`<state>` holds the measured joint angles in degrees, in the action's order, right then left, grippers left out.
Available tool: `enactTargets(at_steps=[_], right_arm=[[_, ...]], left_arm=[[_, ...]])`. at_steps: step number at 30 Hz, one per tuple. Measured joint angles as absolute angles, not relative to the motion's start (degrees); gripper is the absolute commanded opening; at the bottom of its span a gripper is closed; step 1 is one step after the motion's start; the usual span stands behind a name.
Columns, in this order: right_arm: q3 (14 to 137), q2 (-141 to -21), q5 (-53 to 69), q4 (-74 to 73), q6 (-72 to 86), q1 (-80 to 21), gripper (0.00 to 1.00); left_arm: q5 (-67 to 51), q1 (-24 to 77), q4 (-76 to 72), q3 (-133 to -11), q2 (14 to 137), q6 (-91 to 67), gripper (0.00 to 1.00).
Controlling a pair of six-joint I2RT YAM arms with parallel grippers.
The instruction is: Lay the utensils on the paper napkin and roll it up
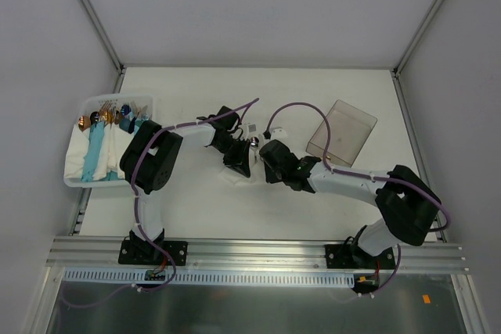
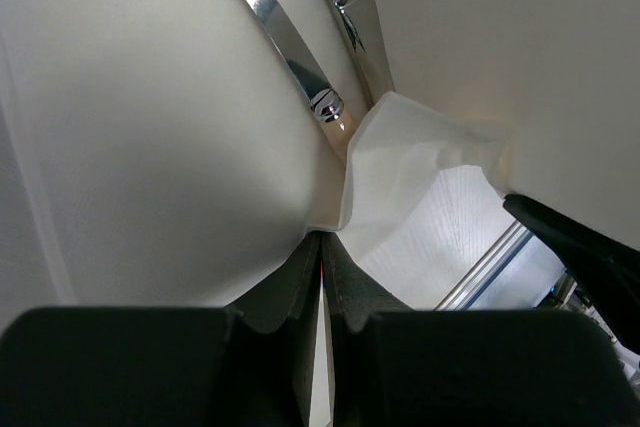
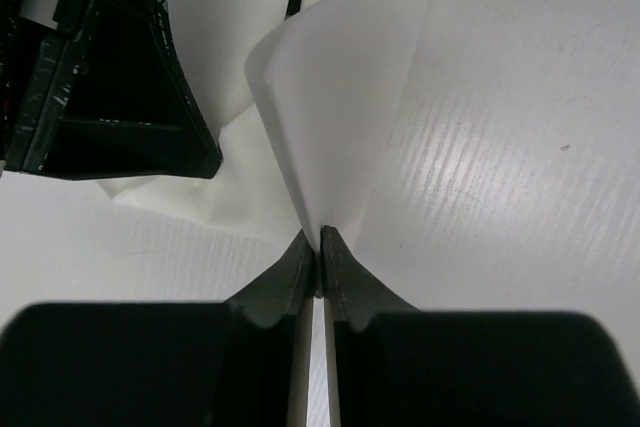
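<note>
Since the napkin [image 3: 340, 117] must wrap around the utensils [image 2: 265, 12], both grippers meet at mid-table. Each pinches a raised fold of the white paper, apparently to lift it over the cutlery and begin the roll. Seen from its wrist camera, the left gripper [image 2: 322, 252] is clenched, fingertips pressed together on a napkin edge. A shiny metal utensil lies just beyond, partly tucked under the paper. The right gripper [image 3: 318, 252] is likewise squeezed tight on a thin upright pleat of napkin, close beside the left gripper's black body. From above, the napkin sits crumpled between the two grippers on the table [image 1: 196, 91], well apart from a bin [image 1: 75, 134] of blue bundles at the left.
</note>
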<state>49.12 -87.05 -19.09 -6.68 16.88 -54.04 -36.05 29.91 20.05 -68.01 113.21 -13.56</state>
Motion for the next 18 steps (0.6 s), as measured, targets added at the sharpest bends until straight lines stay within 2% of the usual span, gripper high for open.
enactTargets(at_steps=[18], right_arm=[[50.26, -91.88, -12.23, -0.43, 20.36, -52.95, 0.07]], left_arm=[[-36.23, 29.89, 20.05, -68.03, 113.30, -13.63, 0.06]])
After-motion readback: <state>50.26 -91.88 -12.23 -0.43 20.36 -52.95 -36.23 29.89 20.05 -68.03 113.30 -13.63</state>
